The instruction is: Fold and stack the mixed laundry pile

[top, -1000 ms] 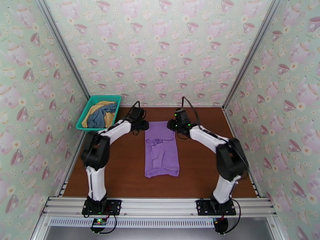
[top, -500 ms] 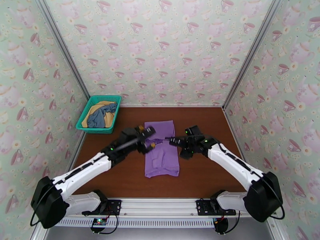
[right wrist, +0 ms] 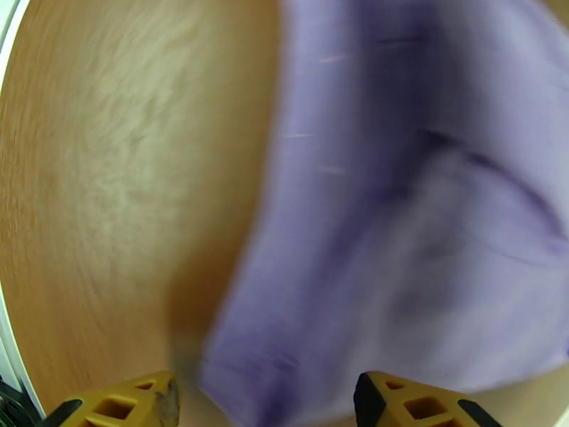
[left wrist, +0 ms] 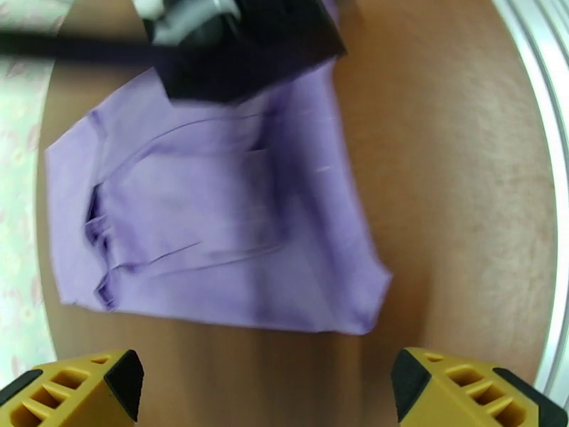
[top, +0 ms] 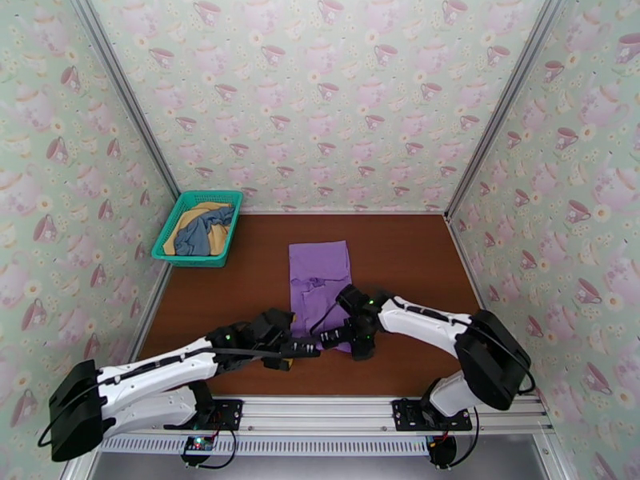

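Lying flat in the middle of the brown wooden table, the lilac-purple cloth shirt makes a long narrow strip running from far to near. Both arms reach low over its near end. The left gripper sits just beside the shirt's near left corner; in its wrist view its yellow fingers stand wide apart with bare table between them and the shirt lying just beyond. The right gripper hovers over the near hem, its yellow fingers also spread, with a blurred corner of the shirt below the gap and nothing pinched. At the far left corner, a teal plastic mesh basket holds the crumpled grey-blue garment on top of the mustard-yellow garment.
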